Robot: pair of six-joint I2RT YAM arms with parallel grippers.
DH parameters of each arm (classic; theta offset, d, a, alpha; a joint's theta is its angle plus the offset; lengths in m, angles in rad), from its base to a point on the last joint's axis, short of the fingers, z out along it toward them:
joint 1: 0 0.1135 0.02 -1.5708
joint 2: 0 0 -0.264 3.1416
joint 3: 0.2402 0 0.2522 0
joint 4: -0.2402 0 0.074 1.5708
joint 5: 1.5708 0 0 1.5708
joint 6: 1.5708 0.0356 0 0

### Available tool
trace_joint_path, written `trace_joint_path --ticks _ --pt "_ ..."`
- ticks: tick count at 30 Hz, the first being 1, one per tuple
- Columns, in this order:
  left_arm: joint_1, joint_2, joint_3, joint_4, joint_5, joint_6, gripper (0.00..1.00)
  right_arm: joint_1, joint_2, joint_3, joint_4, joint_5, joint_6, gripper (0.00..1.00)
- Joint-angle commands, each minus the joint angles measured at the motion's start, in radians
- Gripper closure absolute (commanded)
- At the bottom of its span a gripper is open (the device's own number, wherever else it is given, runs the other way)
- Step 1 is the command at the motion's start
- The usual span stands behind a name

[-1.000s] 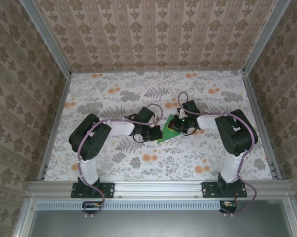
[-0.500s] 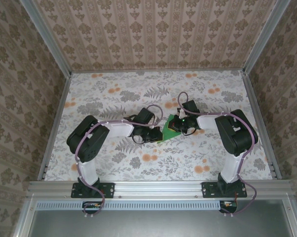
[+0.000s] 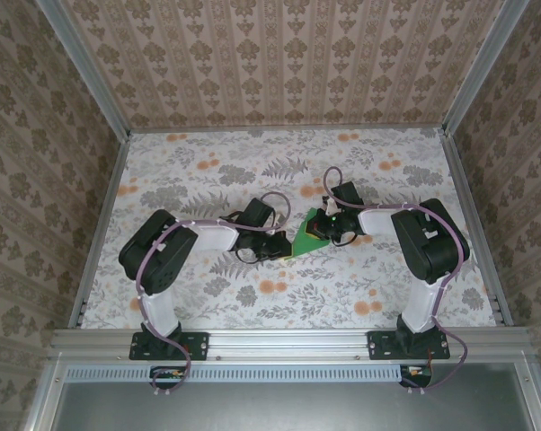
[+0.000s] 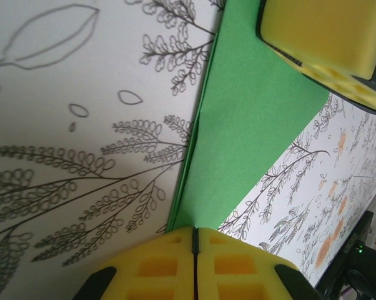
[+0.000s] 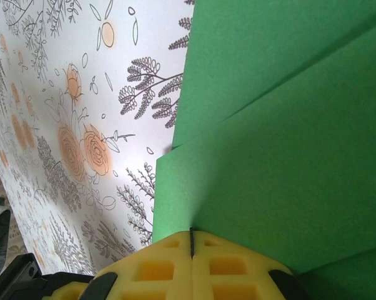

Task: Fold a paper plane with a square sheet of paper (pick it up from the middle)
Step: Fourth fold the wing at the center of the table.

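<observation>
Both clenched: left claw (image 4: 194,240), right claw (image 5: 191,240), tips touching folded green paper (image 4: 250,125) on table (image 4: 82,156).

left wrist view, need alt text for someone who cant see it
A folded sheet of thin bright green paper lies diagonally on the white floral-print table. The left gripper, yellow jaws shut, meets the paper's near tip at the bottom edge; the right gripper sits over its far end, top right.
</observation>
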Motion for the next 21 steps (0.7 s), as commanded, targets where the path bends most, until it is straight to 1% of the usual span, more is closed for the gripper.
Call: trace_joint_path --ticks 1,7,11,17,21 --pt "0.015 -0.032 -0.026 -0.046 -0.007 0.003 0.92 -0.003 0.069 -0.027 -0.135 0.106 -0.023 1.00" --pt "-0.002 -0.062 -0.002 -0.041 -0.013 0.031 0.90 -0.004 0.072 -0.025 -0.137 0.106 -0.021 1.00" --pt "-0.009 -0.054 0.000 -0.043 -0.004 0.037 0.90 -0.003 0.072 -0.023 -0.139 0.107 -0.021 1.00" --pt "-0.004 -0.029 -0.002 -0.096 -0.040 0.037 0.91 -0.004 0.075 -0.023 -0.139 0.107 -0.021 1.00" --pt "0.005 -0.015 -0.021 -0.097 -0.040 0.020 0.92 -0.005 0.078 -0.024 -0.142 0.109 -0.022 1.00"
